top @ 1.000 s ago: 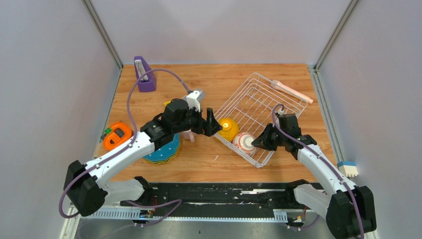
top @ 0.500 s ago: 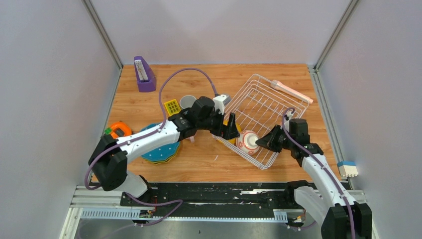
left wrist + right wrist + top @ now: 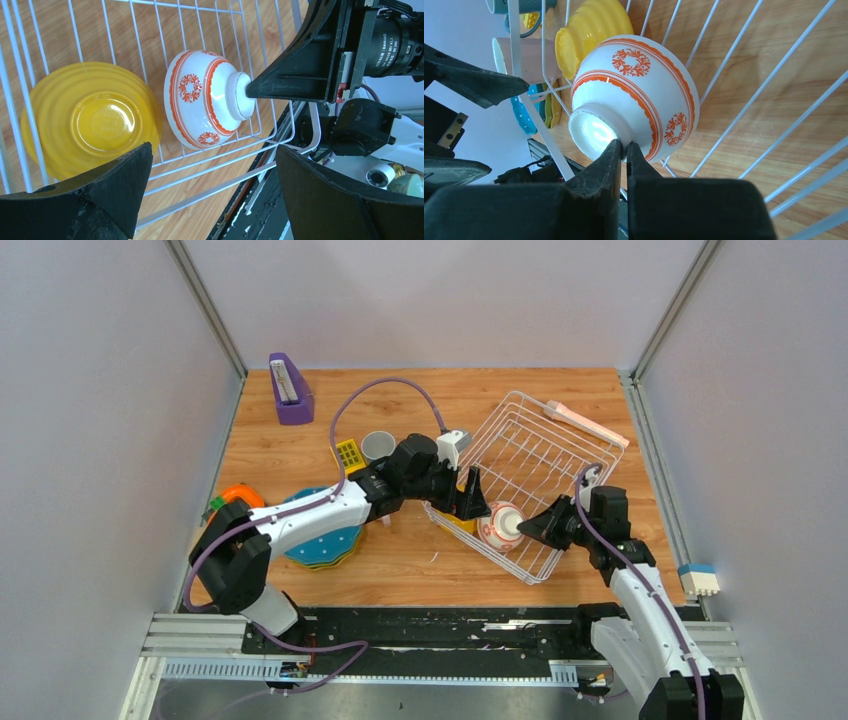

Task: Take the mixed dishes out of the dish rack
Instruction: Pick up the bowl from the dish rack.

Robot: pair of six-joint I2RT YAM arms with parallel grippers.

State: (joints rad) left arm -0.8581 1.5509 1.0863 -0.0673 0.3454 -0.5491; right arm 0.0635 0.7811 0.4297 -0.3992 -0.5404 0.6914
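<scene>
A purple wedge holder point(image 3: 289, 390), yellow grid block point(image 3: 348, 454) and orange round gadget point(image 3: 236, 495) sit on the wooden table point(image 3: 420, 562).

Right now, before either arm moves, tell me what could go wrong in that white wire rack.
1. The right gripper is shut, only its tips at the foot ring of the red-patterned white bowl lying sideways in the white wire dish rack; that hold could slip.
2. The open left gripper hangs over the ribbed yellow bowl right beside that white bowl; the arms could collide.

In the rack point(image 3: 530, 445), the white bowl lies just beside the yellow bowl point(image 3: 95, 122).
</scene>
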